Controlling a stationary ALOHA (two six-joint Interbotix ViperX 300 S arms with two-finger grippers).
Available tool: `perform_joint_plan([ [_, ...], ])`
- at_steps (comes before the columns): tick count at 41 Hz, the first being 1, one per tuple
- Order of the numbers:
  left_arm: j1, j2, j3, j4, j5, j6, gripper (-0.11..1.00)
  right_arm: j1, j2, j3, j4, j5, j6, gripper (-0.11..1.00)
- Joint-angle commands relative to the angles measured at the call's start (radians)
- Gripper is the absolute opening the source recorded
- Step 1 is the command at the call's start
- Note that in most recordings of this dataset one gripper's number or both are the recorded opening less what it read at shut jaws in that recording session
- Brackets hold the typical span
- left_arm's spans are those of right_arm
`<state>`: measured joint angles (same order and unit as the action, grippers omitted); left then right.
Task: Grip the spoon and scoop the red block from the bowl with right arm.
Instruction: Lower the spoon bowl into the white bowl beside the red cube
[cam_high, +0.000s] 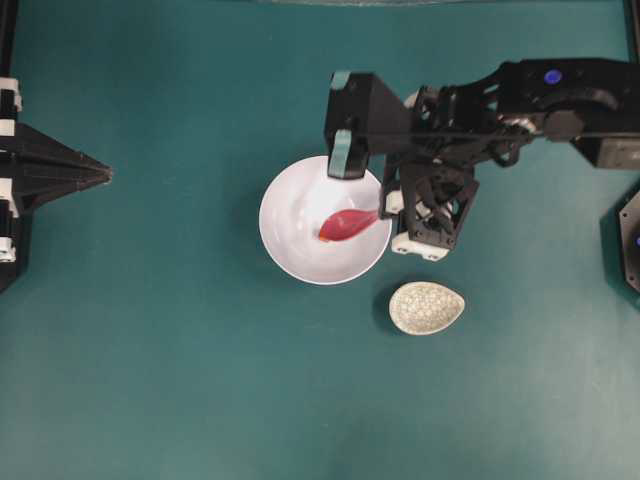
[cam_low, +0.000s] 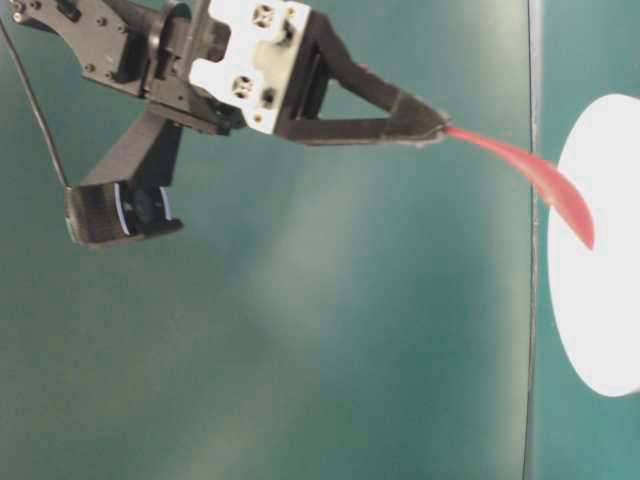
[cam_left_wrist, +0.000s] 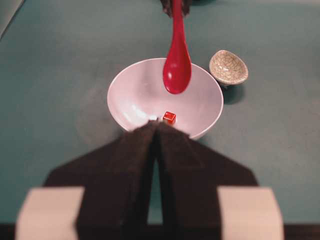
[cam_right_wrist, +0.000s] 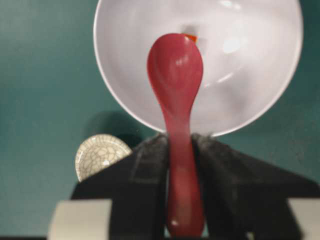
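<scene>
Although the block (cam_right_wrist: 189, 37) showed only as an orange sliver behind the spoon's (cam_right_wrist: 176, 100) scoop in the right wrist view, the left wrist view gave it whole, sitting on the floor of the bowl (cam_left_wrist: 130, 90) near its nearer wall, apart from the scoop that hung above it. From overhead only a small orange bit of the block showed at the tip of the scoop; the red scoop covered the rest. The table-level view cut the bowl off at the right edge and showed no block.

Nearest the right wrist camera, the right gripper (cam_right_wrist: 182, 150) had its two black fingers pressed against the handle, one on each side, the spoon pointing straight ahead over the bowl's rim. The table-level view showed the spoon sticking out past the fingertips, its scoop tilted down in front of the bowl. Overhead, the right arm (cam_high: 560, 95) reached in from the right, its wrist camera bracket overlapping the bowl's upper rim and hiding it there.

Just beside the bowl, on the right arm's side, stood a crackle-glazed dish (cam_high: 427, 307), apart from bowl and spoon.

Farther off, the left gripper (cam_high: 100, 173) rested at the left edge of the table (cam_high: 160, 350), well apart from the bowl. In its own camera the fingers met at the tips, with only a thin slit between them lower down, holding nothing.
</scene>
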<state>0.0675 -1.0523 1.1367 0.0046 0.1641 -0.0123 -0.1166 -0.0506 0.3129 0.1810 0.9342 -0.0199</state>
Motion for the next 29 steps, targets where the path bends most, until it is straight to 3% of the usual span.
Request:
perform_joint_plan([
  [1,0.003,0.011,-0.023,0.0,-0.011,-0.002,0.0,0.006,0.005,-0.02,-0.003,0.0,0.002,0.24],
  [19,0.005,0.011,-0.023,0.002,-0.011,-0.002,0.0,0.012,0.038,0.021,-0.015,-0.018,-0.008,0.24],
  [29,0.005,0.011,-0.023,0.0,-0.012,0.0,0.0,0.011,0.043,0.038,-0.015,-0.101,-0.011,0.24],
])
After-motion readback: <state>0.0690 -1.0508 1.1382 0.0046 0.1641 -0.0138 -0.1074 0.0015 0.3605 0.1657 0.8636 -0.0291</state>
